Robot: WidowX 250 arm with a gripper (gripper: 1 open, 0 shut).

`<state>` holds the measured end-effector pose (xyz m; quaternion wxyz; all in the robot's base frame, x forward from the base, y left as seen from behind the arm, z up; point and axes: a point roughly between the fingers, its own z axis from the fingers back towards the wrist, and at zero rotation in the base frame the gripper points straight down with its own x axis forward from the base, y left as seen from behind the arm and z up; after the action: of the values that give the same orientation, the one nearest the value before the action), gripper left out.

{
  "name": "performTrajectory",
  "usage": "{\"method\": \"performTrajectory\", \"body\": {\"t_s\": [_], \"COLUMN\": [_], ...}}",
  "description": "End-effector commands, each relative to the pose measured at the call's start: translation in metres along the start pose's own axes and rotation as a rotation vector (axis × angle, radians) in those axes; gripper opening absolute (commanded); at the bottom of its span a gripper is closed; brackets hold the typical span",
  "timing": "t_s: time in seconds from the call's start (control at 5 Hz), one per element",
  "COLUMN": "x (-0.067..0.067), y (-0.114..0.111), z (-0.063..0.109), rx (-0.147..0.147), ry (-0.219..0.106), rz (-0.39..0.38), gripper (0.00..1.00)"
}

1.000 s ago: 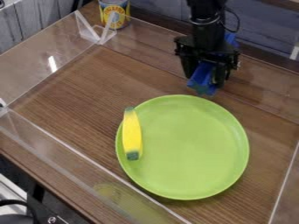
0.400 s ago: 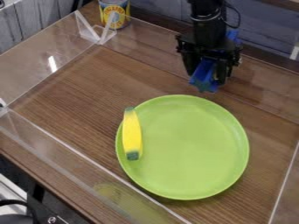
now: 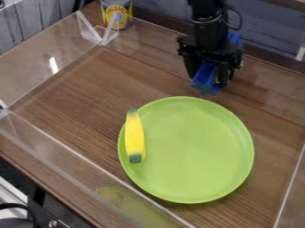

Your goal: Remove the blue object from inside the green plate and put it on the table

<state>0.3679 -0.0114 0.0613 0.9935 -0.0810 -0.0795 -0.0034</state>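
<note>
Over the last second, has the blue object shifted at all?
Barely. The blue object sits in almost the same spot, just beyond the far rim of the green plate, between the fingers of the gripper.

It looked like a robotics lab: a wood-grain table (image 3: pixel 84 98) fenced by clear acrylic walls (image 3: pixel 48 44) (a test pen), with a mounted robot arm (image 3: pixel 209 27).

Almost nothing differs across the second. The gripper (image 3: pixel 212 73) and the blue object (image 3: pixel 210 81) between its fingers (image 3: pixel 191 64) sit a hair further left in the view than before, a shift too slight to call a real move; the jaws' spread looks the same.
</note>
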Motion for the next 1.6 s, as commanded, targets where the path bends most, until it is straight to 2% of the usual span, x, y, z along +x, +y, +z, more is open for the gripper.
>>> {"method": "performTrajectory", "body": {"t_s": [0.0,0.2,0.8,1.0,1.4], "x": [0.008,0.008,0.011,0.013,0.015], "y": [0.001,0.001,0.006,0.007,0.008], "z": [0.021,0.024,0.03,0.032,0.037], "rx": [0.008,0.013,0.03,0.034,0.042], "ry": [-0.056,-0.052,-0.049,-0.048,-0.051], "rz": [-0.006,-0.007,-0.017,-0.022,-0.026], "gripper": [1.0,0.0,0.0,1.0,1.0]}}
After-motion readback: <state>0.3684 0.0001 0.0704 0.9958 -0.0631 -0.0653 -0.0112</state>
